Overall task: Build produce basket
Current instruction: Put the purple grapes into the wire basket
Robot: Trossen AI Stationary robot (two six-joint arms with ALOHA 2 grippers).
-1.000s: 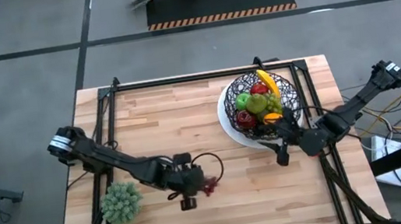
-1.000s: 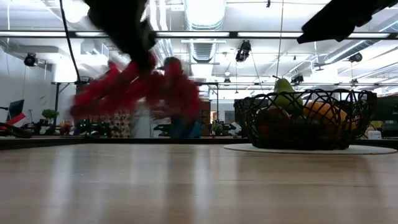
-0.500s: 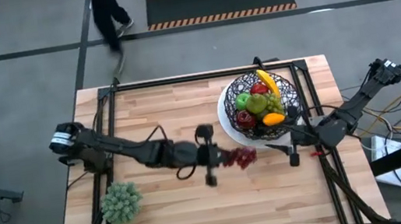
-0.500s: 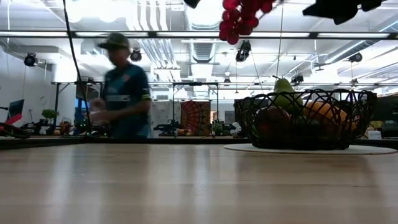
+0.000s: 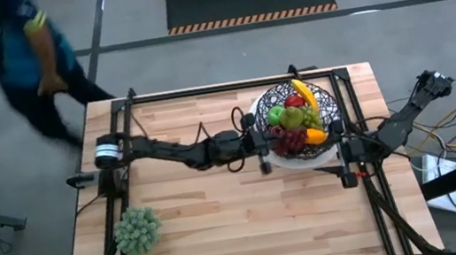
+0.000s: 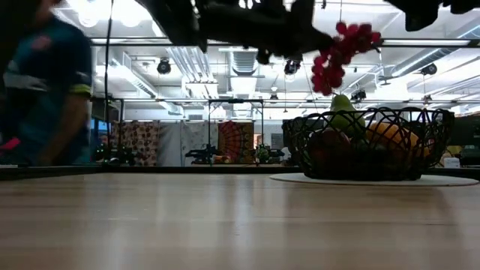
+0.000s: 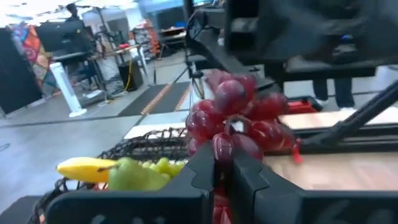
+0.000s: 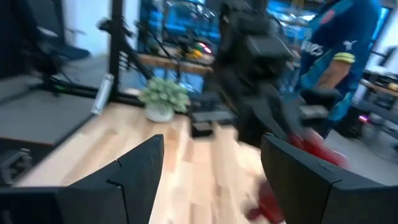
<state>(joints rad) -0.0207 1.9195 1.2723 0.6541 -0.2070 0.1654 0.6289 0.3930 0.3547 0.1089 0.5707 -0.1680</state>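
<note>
Spanning wood table (image 5: 224,226), person (image 5: 22,58) beside, grey floor (image 5: 218,57) ard.

- Person (image 5: 17,59) at the high view's upper left: blurred, cut by the picture's edge; in the low view a dark smear at the left edge
- Left pincer (image 7: 222,177): arm above cut off in the low view; grape stem hidden between its closed fingers, so the grip point can't be made out
- Red grapes (image 8: 314,149) in the right wrist view: a smear only, left arm before them blurred too
- Basket (image 6: 367,142): lower fruit dark behind the mesh, kinds not tellable
- Right pincer (image 5: 346,169): too small from above to read
</note>
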